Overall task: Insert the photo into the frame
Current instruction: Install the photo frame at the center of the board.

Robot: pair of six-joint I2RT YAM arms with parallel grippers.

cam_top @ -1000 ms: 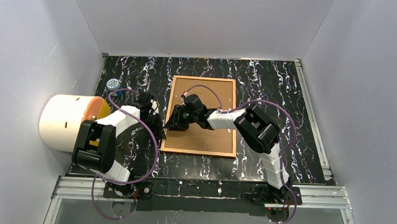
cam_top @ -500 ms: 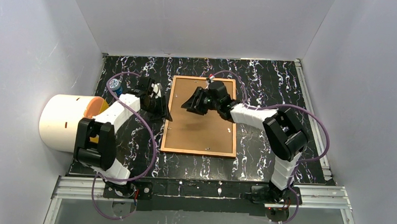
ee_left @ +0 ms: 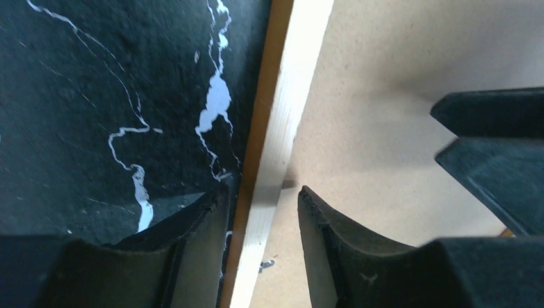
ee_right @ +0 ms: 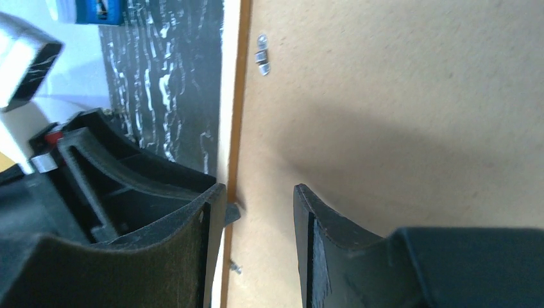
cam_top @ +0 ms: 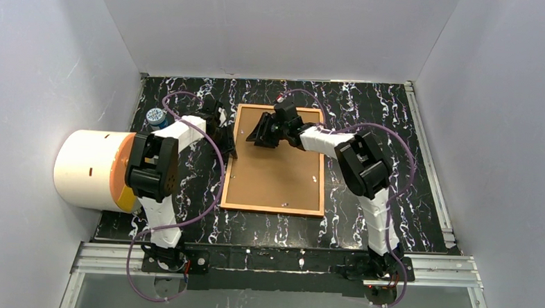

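Both arm bases sit on the near rail. The left arm (cam_top: pixel 147 169) and right arm (cam_top: pixel 359 165) both reach away toward the same far-left part of the frame (cam_top: pixel 271 210). The frame lies flat mid-surface, back side up, with the brown backing board (cam_top: pixel 275 182) filling it and the orange-brown rail showing all round. The surface (cam_top: pixel 368 116) is black with white veining. A white cylinder (cam_top: pixel 85 168) with an orange end lies on its side at the left edge, beside the left arm's elbow. The left claw (ee_left: pixel 262 196) is spread and straddles the frame's left rail, one finger over the dark surface and the other over the board. Nothing is pinched, and I can't tell if either finger touches the rail. The right claw (ee_right: pixel 260 192) is just inboard of it, also spread and gripping nothing. One of its fingers is over the board and the other is over it too, a little inboard of the rail and the left claw. The two claws are close but apart. A small metal clip (ee_right: pixel 262 61) sits on the board near the rail, further along from the right claw. A blue-labelled can (cam_top: pixel 157 116) stands at the far left of the surface, beyond the cylinder.
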